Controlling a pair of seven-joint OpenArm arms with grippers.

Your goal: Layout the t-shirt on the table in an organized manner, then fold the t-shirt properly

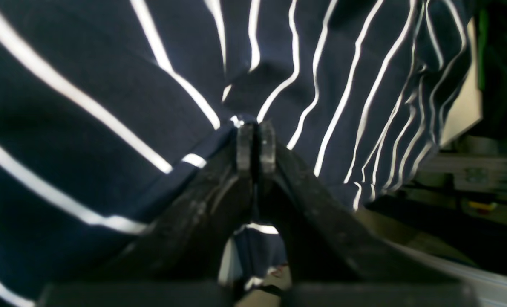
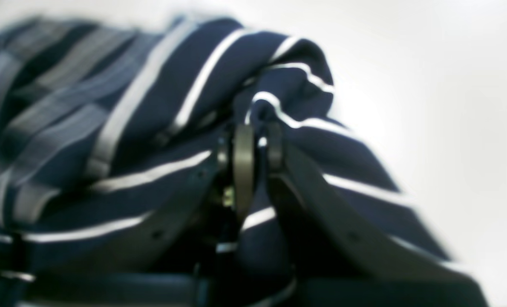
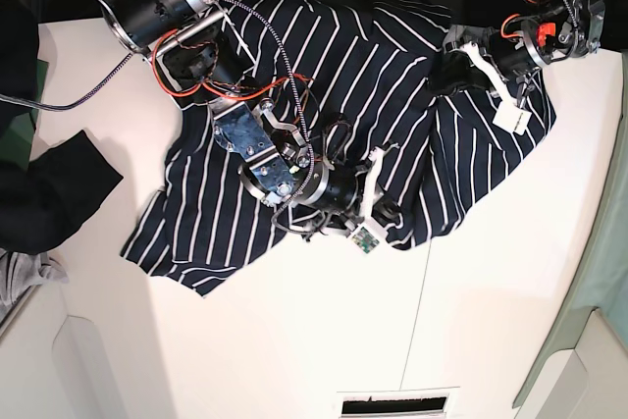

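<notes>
The navy t-shirt [image 3: 334,66] with thin white stripes lies rumpled across the far half of the white table [image 3: 294,340]. My right gripper [image 3: 391,217] is at the shirt's near edge in the middle. In the right wrist view it [image 2: 257,136] is shut on a bunched fold of the t-shirt [image 2: 159,102], just above the table [image 2: 441,85]. My left gripper [image 3: 444,66] is at the shirt's far right part. In the left wrist view it [image 1: 256,130] is shut on the t-shirt [image 1: 108,85], with fabric draped around the tips.
A plain dark garment [image 3: 44,193] and a grey cloth [image 3: 20,277] lie at the table's left edge. A thin dark seam [image 3: 424,291] runs across the tabletop. A slot [image 3: 392,404] sits at the near edge. Equipment stands beyond the far edge [image 1: 483,179].
</notes>
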